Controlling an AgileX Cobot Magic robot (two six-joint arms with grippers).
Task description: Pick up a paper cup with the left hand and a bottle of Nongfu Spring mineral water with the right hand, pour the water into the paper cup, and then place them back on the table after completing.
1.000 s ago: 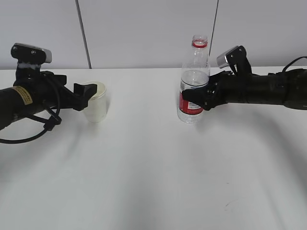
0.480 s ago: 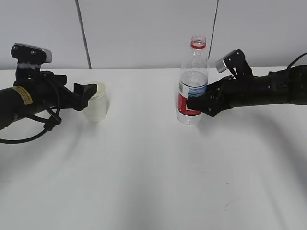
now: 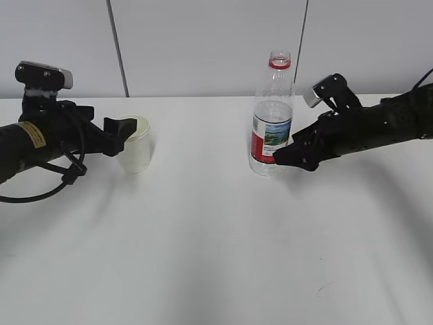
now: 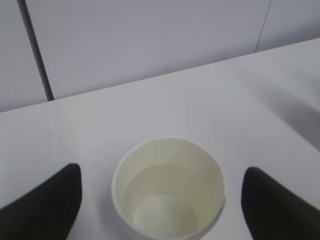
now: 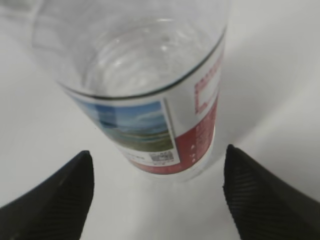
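The paper cup [image 3: 136, 153] stands on the white table [image 3: 216, 257] at the left, with clear water [image 4: 161, 212] in it. My left gripper [image 3: 127, 139], on the yellow-labelled arm, is open with a finger on each side of the cup [image 4: 168, 186], not touching it. The uncapped Nongfu Spring bottle [image 3: 272, 128], with a red and picture label, stands upright near the middle. My right gripper [image 3: 289, 154] is open just right of the bottle's base, apart from it. In the right wrist view the bottle [image 5: 145, 95] stands beyond the open gripper [image 5: 160, 197].
A grey panelled wall [image 3: 203, 47] runs behind the table's far edge. Black cables [image 3: 61, 177] loop under the left arm.
My right gripper has let go of the bottle and drawn back to the right, tilting down. The bottle now stands free on the table. The left arm and cup have not moved.
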